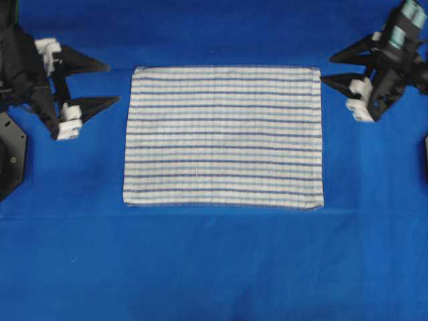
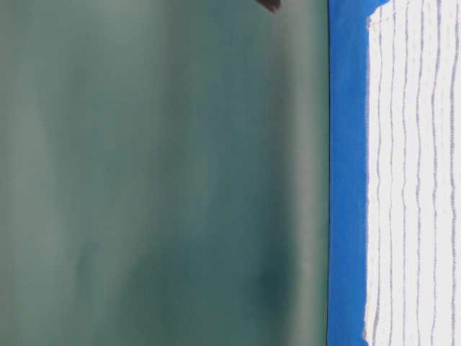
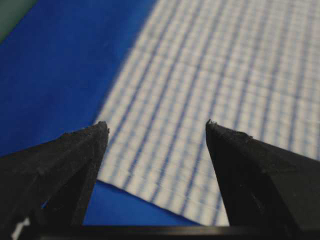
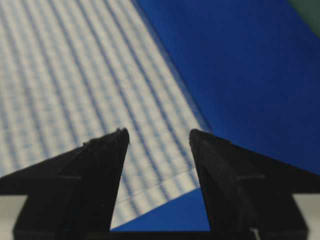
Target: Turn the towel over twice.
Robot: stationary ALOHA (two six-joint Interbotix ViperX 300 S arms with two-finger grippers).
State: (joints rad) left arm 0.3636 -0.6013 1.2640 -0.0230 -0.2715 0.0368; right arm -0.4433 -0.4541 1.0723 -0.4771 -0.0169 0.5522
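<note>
The towel lay flat and spread to its full rectangle in the middle of the table, long sides running across the overhead view. It was white woven cloth crossed by dark and paler blue stripes, with fainter lines the other way that gave it a soft check. Its hemmed edges looked straight and its corners square, with no fold or wrinkle that I could make out. One short pale mark sat low on its left half.

I counted one towel and two grippers of mine. My left gripper stood just off the towel's left edge near the far corner, its two black fingers spread wide and holding nothing. My right gripper stood at the far right corner, fingers likewise well apart and empty, one tip very close to the hem. From my left wrist camera the fingers framed a near corner of the cloth against the blue beneath; whether either tip touched the fabric I could not tell.

The table cover was plain bright blue, smooth, with a faint crease across it below the towel. Behind the table the backdrop was a dull grey-green.
</note>
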